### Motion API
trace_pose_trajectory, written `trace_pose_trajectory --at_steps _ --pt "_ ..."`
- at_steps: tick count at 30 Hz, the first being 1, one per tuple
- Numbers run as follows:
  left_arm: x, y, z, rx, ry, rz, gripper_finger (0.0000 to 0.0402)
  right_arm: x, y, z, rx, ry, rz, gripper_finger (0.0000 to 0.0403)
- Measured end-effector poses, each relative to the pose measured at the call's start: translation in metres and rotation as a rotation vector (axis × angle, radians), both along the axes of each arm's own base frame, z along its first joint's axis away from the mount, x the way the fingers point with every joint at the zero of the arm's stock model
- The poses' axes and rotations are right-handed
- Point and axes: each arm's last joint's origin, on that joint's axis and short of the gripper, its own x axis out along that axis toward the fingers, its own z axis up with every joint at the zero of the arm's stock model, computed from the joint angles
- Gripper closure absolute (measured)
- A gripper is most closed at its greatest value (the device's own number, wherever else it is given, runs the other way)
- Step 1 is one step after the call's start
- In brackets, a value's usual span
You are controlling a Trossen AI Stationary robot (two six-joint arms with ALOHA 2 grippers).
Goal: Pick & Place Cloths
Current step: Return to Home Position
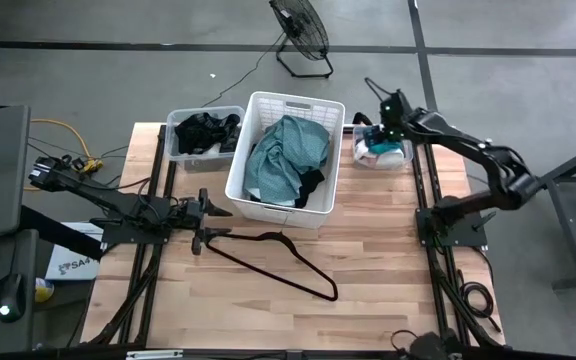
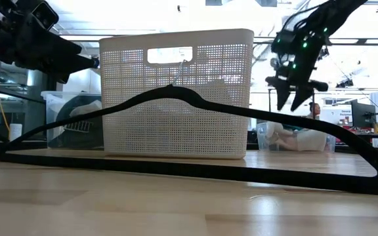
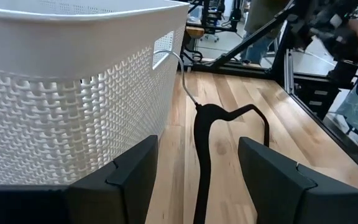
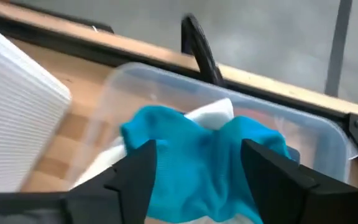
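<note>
Since the bright teal sock [image 4: 191,162] lies in the right bin [image 4: 309,130] at one o'clock on the bench, beneath the right gripper [image 2: 291,101] with its fingers released and empty, we judge homing should start with a straight rise clear of the rim; the left gripper [image 1: 216,220], fingers likewise spread, waits at nine o'clock beside the basket [image 1: 258,110] holding teal-green and black cloths [image 1: 286,160].
</note>
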Motion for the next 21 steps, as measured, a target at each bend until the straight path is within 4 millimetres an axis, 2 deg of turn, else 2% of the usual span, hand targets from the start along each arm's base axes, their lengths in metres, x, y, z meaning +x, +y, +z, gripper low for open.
trace_pose_trajectory --at_steps 4,9,14,21 --pt "0.000 0.000 0.000 0.000 0.000 0.000 0.0184 -0.006 0.011 0.021 -0.049 -0.087 0.015 0.0165" --pt "0.000 0.000 0.000 0.000 -0.001 0.000 0.0184 -0.013 0.030 0.042 -0.070 -0.167 0.061 0.0163" --pt "0.000 0.000 0.000 0.000 -0.001 0.001 0.0184 -0.009 0.066 0.055 -0.053 -0.184 0.160 0.0163" --pt "-0.001 -0.002 -0.005 0.007 0.050 -0.071 0.0184 0.017 0.122 0.067 -0.046 -0.257 0.413 0.0162"
